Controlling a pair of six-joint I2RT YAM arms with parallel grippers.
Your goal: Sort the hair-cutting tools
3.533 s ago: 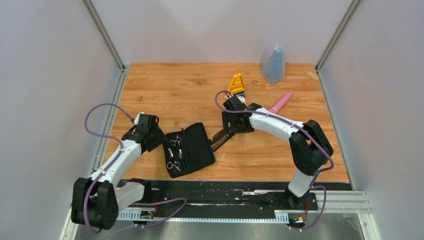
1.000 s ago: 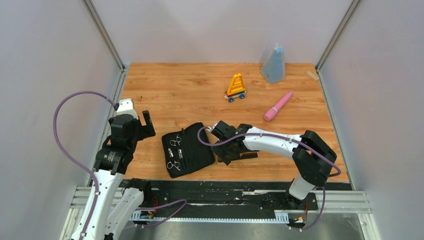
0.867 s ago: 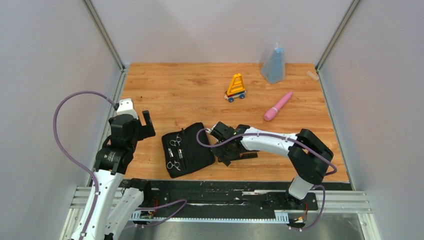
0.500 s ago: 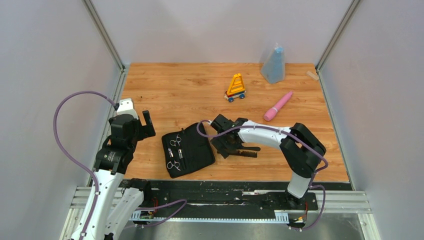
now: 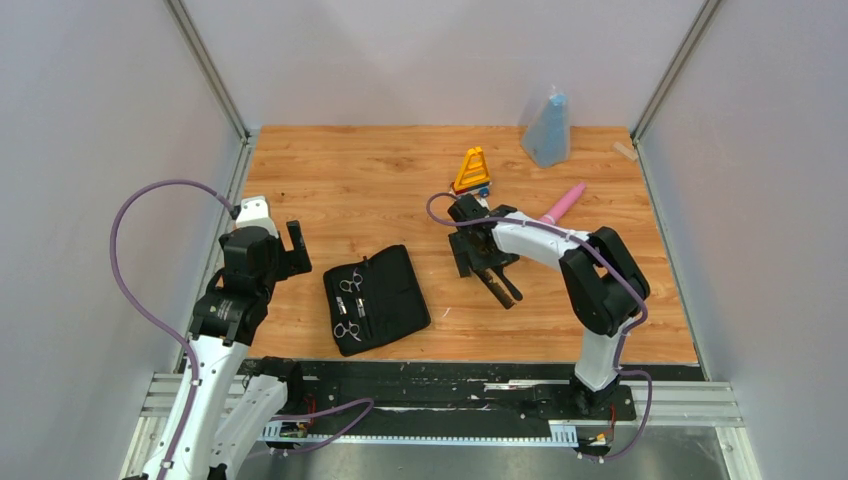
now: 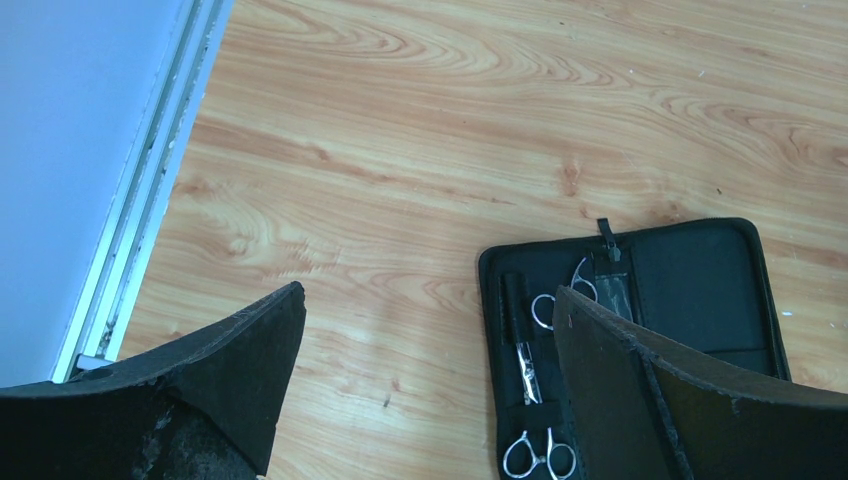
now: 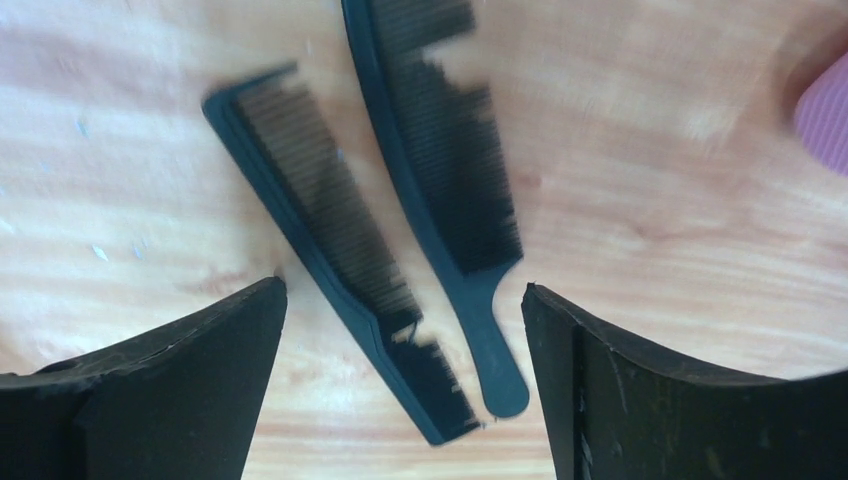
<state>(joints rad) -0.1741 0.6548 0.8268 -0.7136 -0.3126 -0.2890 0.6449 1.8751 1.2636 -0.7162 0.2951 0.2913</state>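
Two black combs (image 5: 499, 289) lie side by side on the wood, apart from the case. In the right wrist view the comb with a handle (image 7: 440, 190) lies right of the plain comb (image 7: 325, 235). My right gripper (image 5: 479, 266) hangs open just above them, holding nothing. Two silver scissors (image 5: 350, 284) (image 5: 347, 331) sit strapped in the open black case (image 5: 392, 292). The left wrist view shows them too (image 6: 528, 380) (image 6: 560, 300). My left gripper (image 5: 286, 254) is open and empty, left of the case (image 6: 430, 390).
A yellow-orange wheeled toy (image 5: 473, 170) stands just beyond the right gripper. A pink wand (image 5: 561, 204) lies to its right and shows at the right wrist view's edge (image 7: 825, 110). A blue bag (image 5: 548, 130) stands at the back. A metal rail (image 6: 150, 200) runs along the left edge.
My right gripper has swung from beside the case toward the far middle. The combs now lie diagonally on the wood instead of level. The left arm has stayed still for the last second.
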